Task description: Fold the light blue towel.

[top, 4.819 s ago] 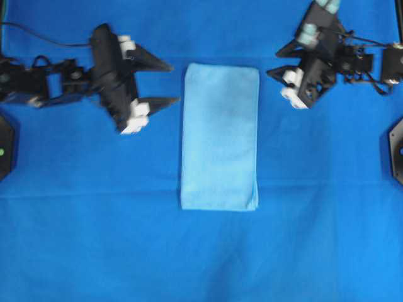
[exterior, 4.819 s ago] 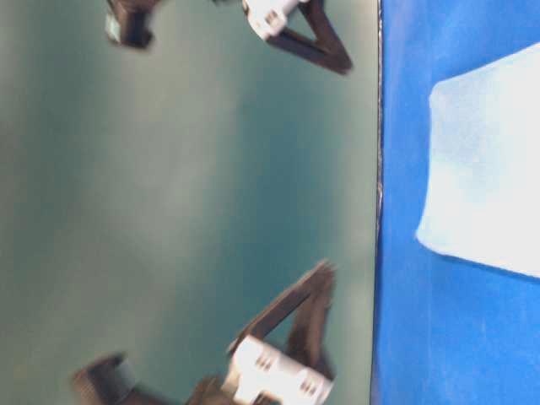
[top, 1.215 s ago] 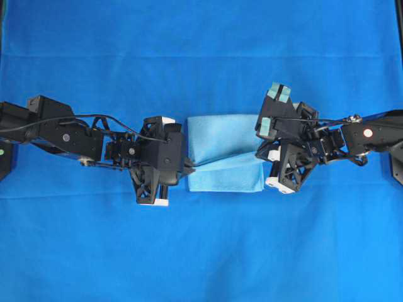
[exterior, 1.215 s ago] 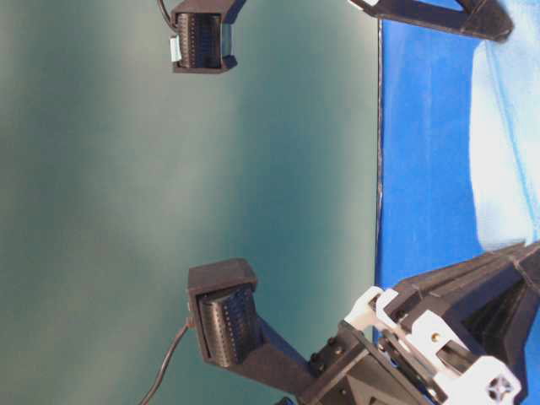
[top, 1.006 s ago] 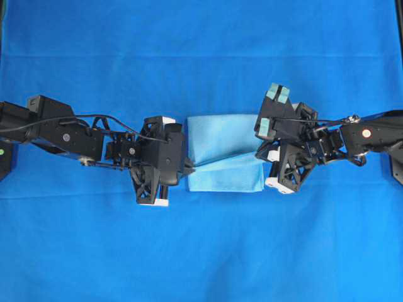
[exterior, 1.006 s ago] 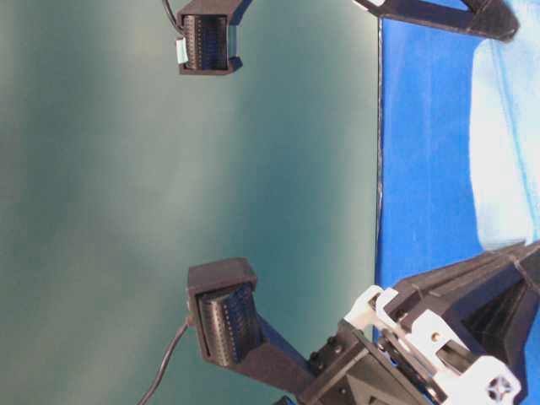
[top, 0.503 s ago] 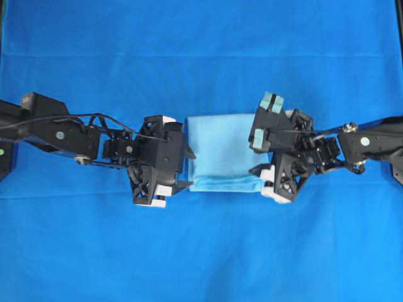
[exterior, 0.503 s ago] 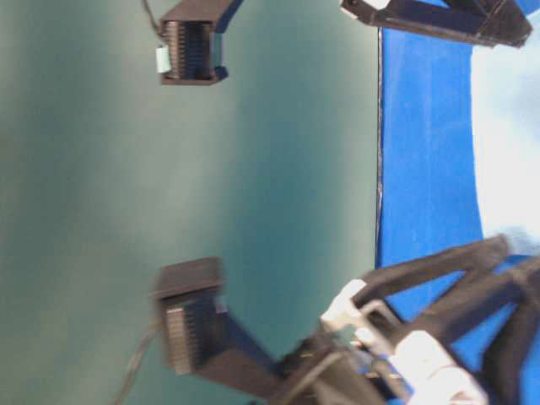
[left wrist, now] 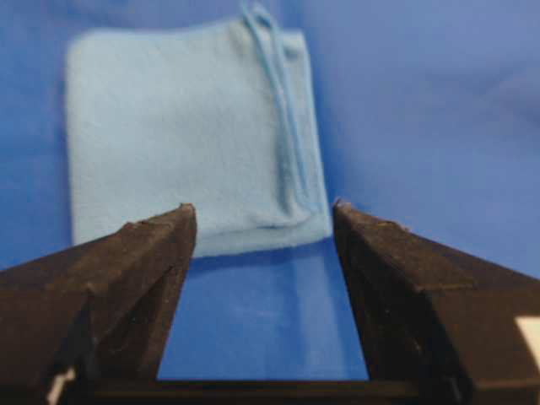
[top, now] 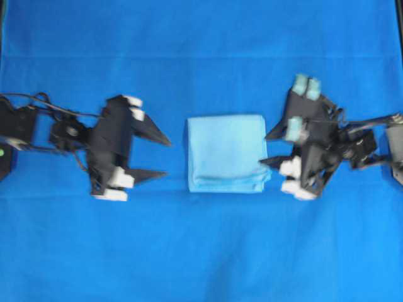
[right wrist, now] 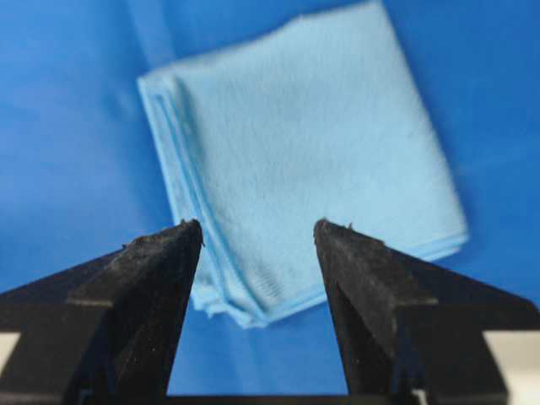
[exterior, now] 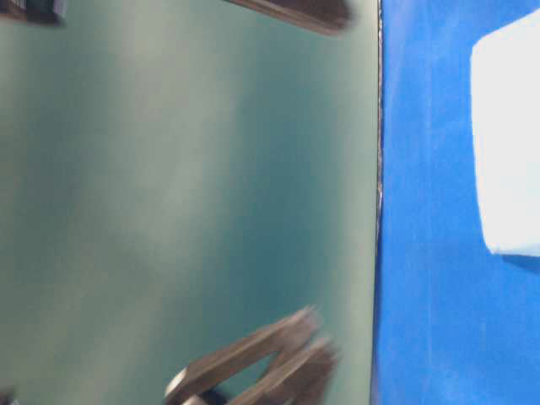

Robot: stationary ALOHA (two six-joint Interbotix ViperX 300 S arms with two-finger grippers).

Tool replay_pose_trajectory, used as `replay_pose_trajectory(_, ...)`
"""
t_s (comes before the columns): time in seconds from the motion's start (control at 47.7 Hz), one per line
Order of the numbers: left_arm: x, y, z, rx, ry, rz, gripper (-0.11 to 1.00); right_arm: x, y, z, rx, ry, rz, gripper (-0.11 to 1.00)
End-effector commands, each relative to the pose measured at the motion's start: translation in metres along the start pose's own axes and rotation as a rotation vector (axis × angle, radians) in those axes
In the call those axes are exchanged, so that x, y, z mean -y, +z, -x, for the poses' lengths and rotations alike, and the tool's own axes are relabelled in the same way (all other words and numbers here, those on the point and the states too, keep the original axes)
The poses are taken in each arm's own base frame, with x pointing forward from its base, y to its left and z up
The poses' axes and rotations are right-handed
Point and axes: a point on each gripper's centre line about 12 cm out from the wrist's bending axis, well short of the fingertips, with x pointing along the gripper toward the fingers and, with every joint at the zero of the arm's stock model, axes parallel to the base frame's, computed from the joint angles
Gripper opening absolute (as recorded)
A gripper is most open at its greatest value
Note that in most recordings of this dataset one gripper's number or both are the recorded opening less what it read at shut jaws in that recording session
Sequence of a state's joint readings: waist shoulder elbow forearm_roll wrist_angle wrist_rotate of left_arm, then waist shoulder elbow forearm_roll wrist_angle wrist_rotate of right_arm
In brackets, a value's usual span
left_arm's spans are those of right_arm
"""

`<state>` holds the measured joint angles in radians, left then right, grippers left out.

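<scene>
The light blue towel [top: 226, 153] lies flat in a compact, nearly square packet, several layers thick: the stacked hems show along one edge in the right wrist view, and a loose hem line runs down one side in the left wrist view. Judged from that, the folding looks finished or all but finished; what may remain is a tidy-up of the slightly uneven layered edge, and whether another fold is wanted cannot be told from here.

The left gripper [top: 158, 157] has its jaws spread wide with nothing between them. The towel sits straight ahead of its fingertips, apart from them, with a strip of bare cloth-covered table between. The right gripper [top: 269, 148] is also spread wide and empty. The towel lies just ahead of its fingertips, close to the layered edge, though whether a tip touches the fabric cannot be made out in the overhead view. In the right wrist view the towel appears beyond and between the two fingers [right wrist: 160, 278], not pinched.

The table is covered by a royal-blue tablecloth [top: 201, 251], smooth apart from faint crease lines running across it. In the table-level view a plain dull-green backdrop [exterior: 186, 202] fills the space beyond the table's edge; nothing else of the room shows.
</scene>
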<state>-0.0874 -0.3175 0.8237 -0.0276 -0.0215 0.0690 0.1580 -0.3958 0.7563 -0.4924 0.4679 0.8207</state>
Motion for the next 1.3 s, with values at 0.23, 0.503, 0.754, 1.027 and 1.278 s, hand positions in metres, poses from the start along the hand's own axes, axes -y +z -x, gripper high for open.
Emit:
replay_pose_trajectory(0.23, -0.005, 0.007, 0.079, 0.192, 0.025, 0.007, 0.63, 0.022, 0.003, 0.079, 0.231, 0.041, 0.018, 0.60)
replay_pose_trajectory(0.503, -0.014, -0.022, 0.132, 0.303, 0.081, 0.022, 0.63, 0.049, -0.034, 0.110, 0.338, 0.021, 0.059, 0.60)
replay_pose_trajectory(0.754, -0.015, -0.066, 0.151, 0.330, 0.115, 0.038, 0.63, 0.068, -0.073, 0.106, 0.379, 0.025, 0.043, 0.60)
replay_pose_trajectory(1.027, -0.015, -0.084, 0.153, 0.324, 0.121, 0.055, 0.63, 0.077, -0.088, 0.097, 0.395, 0.013, 0.018, 0.60)
replay_pose_trajectory(1.278, -0.017, -0.086, 0.152, 0.316, 0.137, 0.061, 0.63, 0.077, -0.089, 0.094, 0.386, 0.014, 0.019, 0.60)
